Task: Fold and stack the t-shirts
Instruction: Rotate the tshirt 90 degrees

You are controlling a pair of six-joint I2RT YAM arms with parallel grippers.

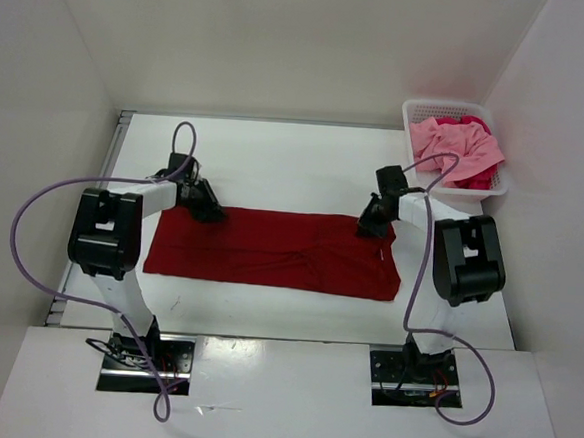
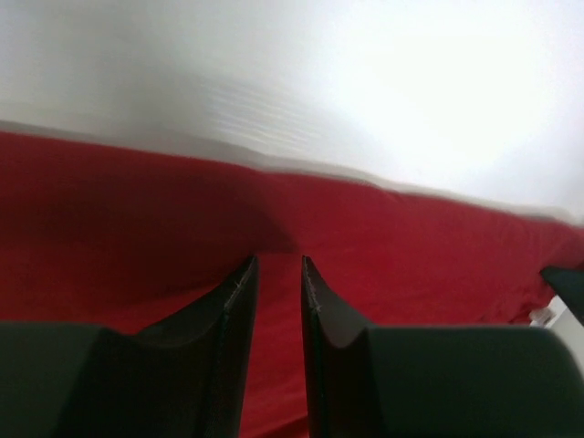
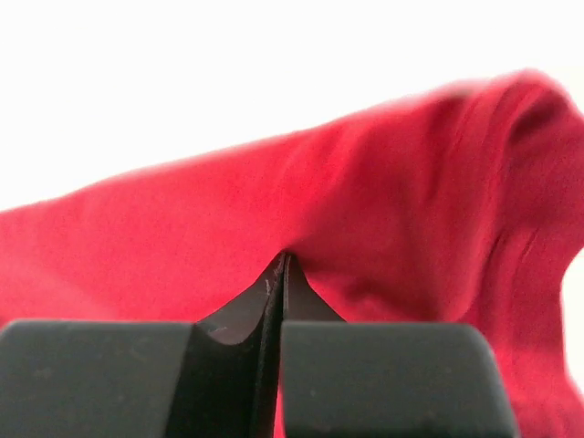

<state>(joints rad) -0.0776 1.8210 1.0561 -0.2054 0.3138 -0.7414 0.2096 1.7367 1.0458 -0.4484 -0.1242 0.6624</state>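
The dark red t-shirt (image 1: 270,250) lies flat on the table as a wide folded strip. My left gripper (image 1: 210,213) is low over its far left edge; in the left wrist view the gripper (image 2: 279,260) has its jaws a narrow gap apart, with the red cloth (image 2: 411,246) showing beneath. My right gripper (image 1: 370,226) is at the far right edge, and in the right wrist view the gripper (image 3: 285,255) is shut on a pinch of the cloth (image 3: 182,237), which rises in a ridge. The light pink t-shirt (image 1: 453,142) and the magenta-pink t-shirt (image 1: 478,178) lie bunched in the basket.
A white mesh basket (image 1: 416,111) stands at the table's far right corner against the wall. White walls enclose the table on the left, back and right. Both arms' cables loop above the table sides.
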